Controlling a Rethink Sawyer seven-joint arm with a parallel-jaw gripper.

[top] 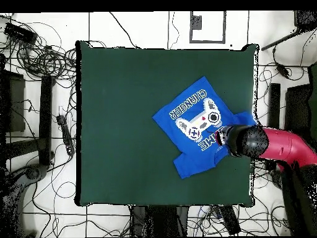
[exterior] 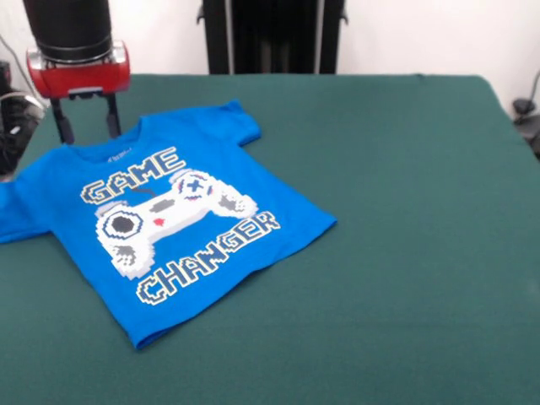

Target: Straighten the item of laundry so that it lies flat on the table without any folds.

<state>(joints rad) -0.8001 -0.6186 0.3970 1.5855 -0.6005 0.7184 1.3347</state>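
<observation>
**Claw poised at the collar, shirt nearly flat**

Front view first: the blue T-shirt lies print-up on the green desk, turned at an angle to the desk's edges, lettering and controller plain to read. The body looks smooth, hem to collar. One sleeve spreads out flat beside the collar; the other runs off the picture's edge, so I can't judge it fully. And there's the claw, two dark fingers spread apart, standing just behind the shirt's collar edge, nothing between them. The tips are clear of the desk.

Overhead now: the red arm covers one shoulder of the T-shirt, and the claw itself is hidden under the wrist. The shirt's hem end reaches the desk's middle, its other end close to the desk edge nearest the arm. The sleeve on the side of the shirt nearest the robot's base lies spread flat, partly hidden by the arm.

My call: that sleeve needs no spreading.
</observation>
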